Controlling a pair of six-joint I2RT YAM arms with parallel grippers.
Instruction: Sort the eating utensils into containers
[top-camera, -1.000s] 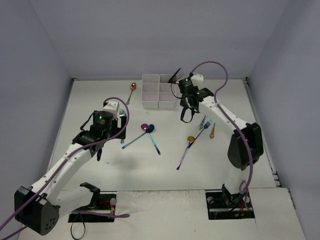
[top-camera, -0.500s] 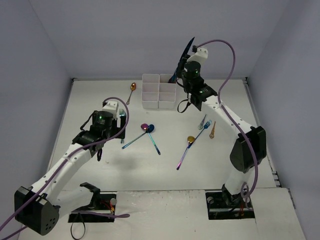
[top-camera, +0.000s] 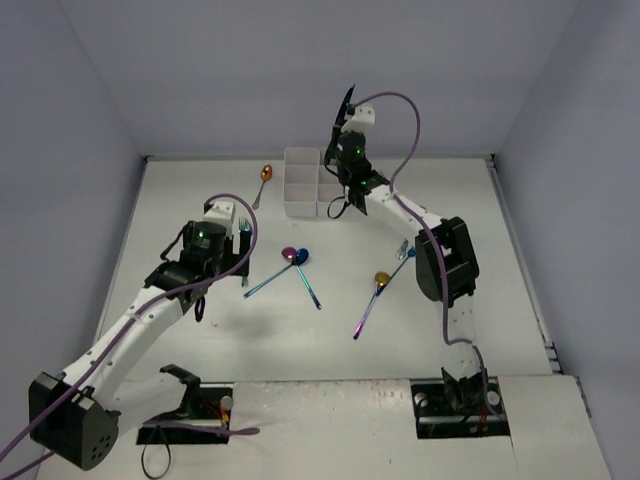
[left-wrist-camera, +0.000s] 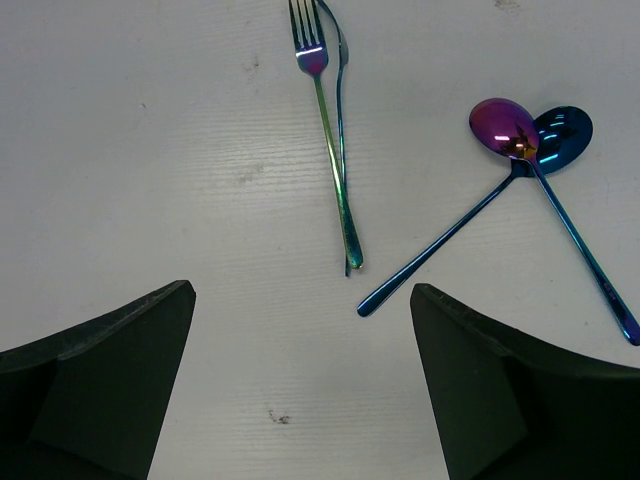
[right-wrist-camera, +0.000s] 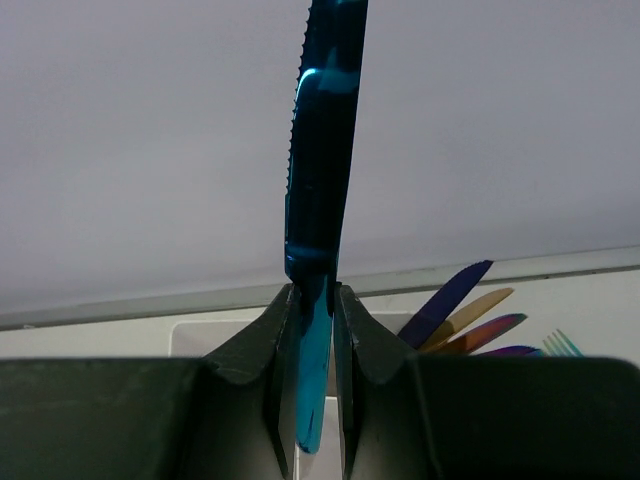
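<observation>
over the last second the right arm has lifted and swung left, so the right pincer (top-camera: 346, 128) has come from the right side of the container (top-camera: 299, 208) to a spot high above its far right corner. the left arm has not stirred. the right pincer is clamped on the blue knife (right-wrist-camera: 325, 150), gripping it by the handle just below the blade with the serrated edge and tip standing almost straight up. i judge this to be the carry towards a compartment, with lowering and release not yet done; the knife is longer than the container is tall, so it will probably lean once let go. the knife is glossy, deep blue shading to bright teal near the grip. behind it a few stored utensils (right-wrist-camera: 455, 300) in purple, gold and rainbow finishes lean out of one compartment. the left pincer (left-wrist-camera: 300, 290) hangs with its jaws wide apart and nothing between them, above the tabletop (top-camera: 180, 200), where a rainbow fork (left-wrist-camera: 330, 130), a purple spoon (left-wrist-camera: 505, 128) crossed with a blue spoon (left-wrist-camera: 562, 128), and a copper spoon (top-camera: 265, 175) lie unsorted.
</observation>
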